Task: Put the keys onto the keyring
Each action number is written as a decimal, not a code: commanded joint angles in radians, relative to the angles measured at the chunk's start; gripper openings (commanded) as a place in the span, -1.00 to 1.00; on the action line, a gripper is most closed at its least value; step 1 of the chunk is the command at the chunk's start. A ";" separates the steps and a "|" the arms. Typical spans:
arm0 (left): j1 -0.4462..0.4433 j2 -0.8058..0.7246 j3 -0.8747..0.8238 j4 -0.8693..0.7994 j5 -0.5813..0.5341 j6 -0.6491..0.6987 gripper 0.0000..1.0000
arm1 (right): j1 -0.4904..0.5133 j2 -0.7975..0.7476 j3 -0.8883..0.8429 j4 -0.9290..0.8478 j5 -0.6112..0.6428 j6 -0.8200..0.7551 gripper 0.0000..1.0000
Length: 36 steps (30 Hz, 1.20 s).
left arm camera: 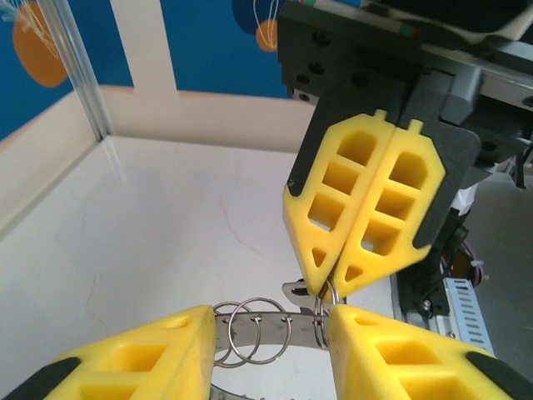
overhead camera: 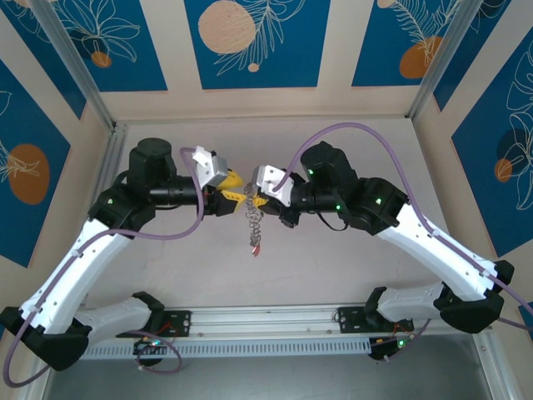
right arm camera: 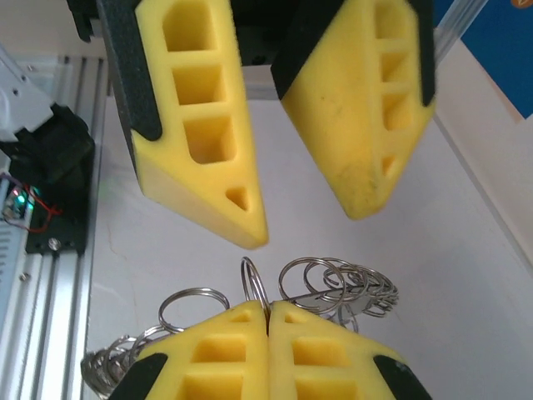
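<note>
Silvery metal is what you are working with: the keys (overhead camera: 255, 223) run as a chain-like bunch from between the two claws toward the near edge, over the middle of the tabletop (overhead camera: 333, 267), with a small red piece (overhead camera: 256, 249) at the trailing end. Your right gripper (right arm camera: 268, 312) is pressed together and pinches one upright ring (right arm camera: 254, 283) of the bunch at its tips. Your left gripper (left arm camera: 271, 321) faces it tip to tip with its fingers spread; loops (left arm camera: 250, 333) and a flat metal strip (left arm camera: 291, 321) lie between them but, as far as you can judge, are not clamped. Most pieces look strung together, so I would place you past the middle of the job, with the pinched ring's piece apparently left to work onto the rest. You cannot settle which loop is the keyring itself, whether any key is loose, or whether the red end rests on the tabletop or hangs clear of it. Both wrist views cut the bunch off at their lower edges.
</note>
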State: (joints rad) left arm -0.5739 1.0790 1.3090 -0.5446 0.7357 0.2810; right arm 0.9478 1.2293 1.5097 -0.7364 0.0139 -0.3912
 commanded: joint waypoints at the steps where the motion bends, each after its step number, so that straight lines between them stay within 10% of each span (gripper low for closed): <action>1: -0.034 0.015 0.031 -0.018 -0.024 0.037 -0.20 | 0.017 0.015 0.067 -0.033 0.076 -0.044 -1.00; 36: -0.098 0.009 -0.025 0.026 -0.102 0.069 -1.00 | 0.023 -0.029 0.008 0.035 0.003 -0.048 -1.00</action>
State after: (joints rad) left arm -0.6689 1.1152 1.3121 -0.5976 0.6357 0.3874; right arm 0.9672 1.2514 1.5276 -0.7883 0.1017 -0.4423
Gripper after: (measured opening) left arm 0.050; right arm 0.041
